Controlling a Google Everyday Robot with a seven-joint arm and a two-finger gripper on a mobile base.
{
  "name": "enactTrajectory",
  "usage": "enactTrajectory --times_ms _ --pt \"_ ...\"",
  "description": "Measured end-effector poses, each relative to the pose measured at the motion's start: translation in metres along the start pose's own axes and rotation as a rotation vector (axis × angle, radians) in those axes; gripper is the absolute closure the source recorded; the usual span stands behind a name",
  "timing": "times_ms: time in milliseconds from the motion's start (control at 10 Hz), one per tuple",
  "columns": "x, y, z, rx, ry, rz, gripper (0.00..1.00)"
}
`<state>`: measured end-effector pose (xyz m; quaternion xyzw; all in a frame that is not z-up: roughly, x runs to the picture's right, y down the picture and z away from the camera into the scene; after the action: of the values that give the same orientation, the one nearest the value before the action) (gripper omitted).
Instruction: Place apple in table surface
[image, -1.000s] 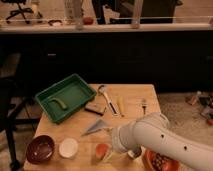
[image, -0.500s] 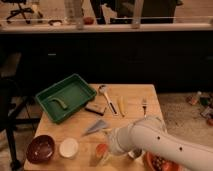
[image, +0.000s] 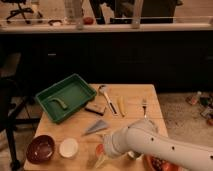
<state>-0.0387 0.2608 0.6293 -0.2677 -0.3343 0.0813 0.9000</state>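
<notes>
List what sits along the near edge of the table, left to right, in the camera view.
Dark brown bowl → white bowl → apple, with the gripper right at it → orange-brown bowl at the right, partly hidden by the arm.

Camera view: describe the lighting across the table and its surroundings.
Camera view: warm, even light on the table surface; the cabinets behind are nearly black; the gripper, at the table's front edge by the apple, is lit without glare.
</notes>
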Motion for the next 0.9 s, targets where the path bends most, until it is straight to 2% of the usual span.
enactTrajectory --times_ms 400,900 --pt "0.009 -0.001 0.010 0.035 -0.096 0.035 0.20" --pt "0.015 0.001 0.031 0.014 -0.139 0.052 0.20"
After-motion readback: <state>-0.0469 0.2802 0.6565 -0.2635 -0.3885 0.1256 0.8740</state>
